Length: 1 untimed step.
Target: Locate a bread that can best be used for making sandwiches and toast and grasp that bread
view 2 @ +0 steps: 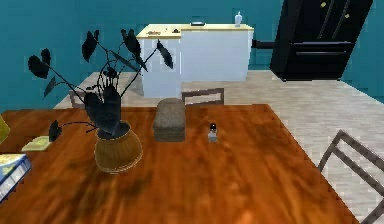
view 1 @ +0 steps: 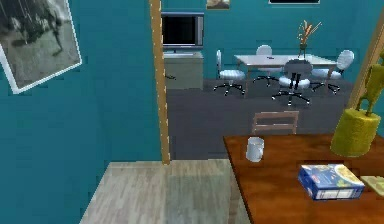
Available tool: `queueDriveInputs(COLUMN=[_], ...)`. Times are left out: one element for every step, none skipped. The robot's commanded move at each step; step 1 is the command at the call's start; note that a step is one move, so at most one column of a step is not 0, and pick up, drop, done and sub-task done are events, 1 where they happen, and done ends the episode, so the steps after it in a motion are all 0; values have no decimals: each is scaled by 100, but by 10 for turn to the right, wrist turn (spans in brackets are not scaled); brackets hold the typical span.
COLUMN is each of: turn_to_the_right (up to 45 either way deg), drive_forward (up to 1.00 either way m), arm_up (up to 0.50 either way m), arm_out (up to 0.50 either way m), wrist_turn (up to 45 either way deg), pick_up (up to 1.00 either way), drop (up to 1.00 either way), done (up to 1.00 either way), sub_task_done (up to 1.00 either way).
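Search step looked done: a brown loaf (view 2: 169,120) sat on the desk (view 2: 250,170), between the potted plant (view 2: 115,148) and a small shaker (view 2: 212,132). State of the jaws: could not tell. Next move likely called for squaring the base to the loaf, then reaching the arm across.

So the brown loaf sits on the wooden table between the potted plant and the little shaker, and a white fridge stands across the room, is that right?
Not quite: the fridge is black, not white, as the arm side view shows. The loaf does sit on the table between the potted plant and the shaker.
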Motion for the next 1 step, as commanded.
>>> queueDriveInputs(turn_to_the_right=[0], drive_forward=[0], arm_up=[50], arm_out=[0], wrist_turn=[0], pick_up=[0], drop=[0], done=[0], sub_task_done=[0])
